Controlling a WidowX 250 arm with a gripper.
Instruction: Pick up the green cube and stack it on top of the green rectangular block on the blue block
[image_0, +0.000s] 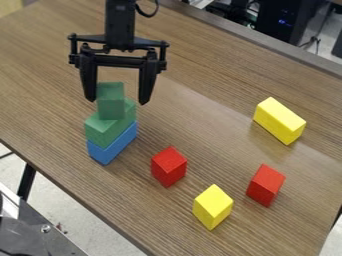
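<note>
I see a black robot gripper (117, 101) hanging down over a brown wood surface (200, 110), near the top of a little tower of blocks. Its jaws are wide apart, with nothing pinched in them. The small green block (110, 101) stands up tall on top of the tower, between the two jaws as I see them. One jaw looks very close to its side, but I can't quite tell if they touch. There is a gap on the other side.

Under that is a bigger green block (105, 131), and under that is a blue block (113, 146) sitting on the surface.

Other blocks lie around, apart from the tower. A red block (168, 167) is the nearest one, below and to the right of the tower in my view. Past it, near the bottom, is a yellow block (212, 206). Another red block (265, 185) is a bit to the right of that. Farther up on the right is a long yellow block (279, 121), lying on its side.

Behind the surface, at the top right, I see a black box (286, 17) with a small blue light, and some wires.
</note>
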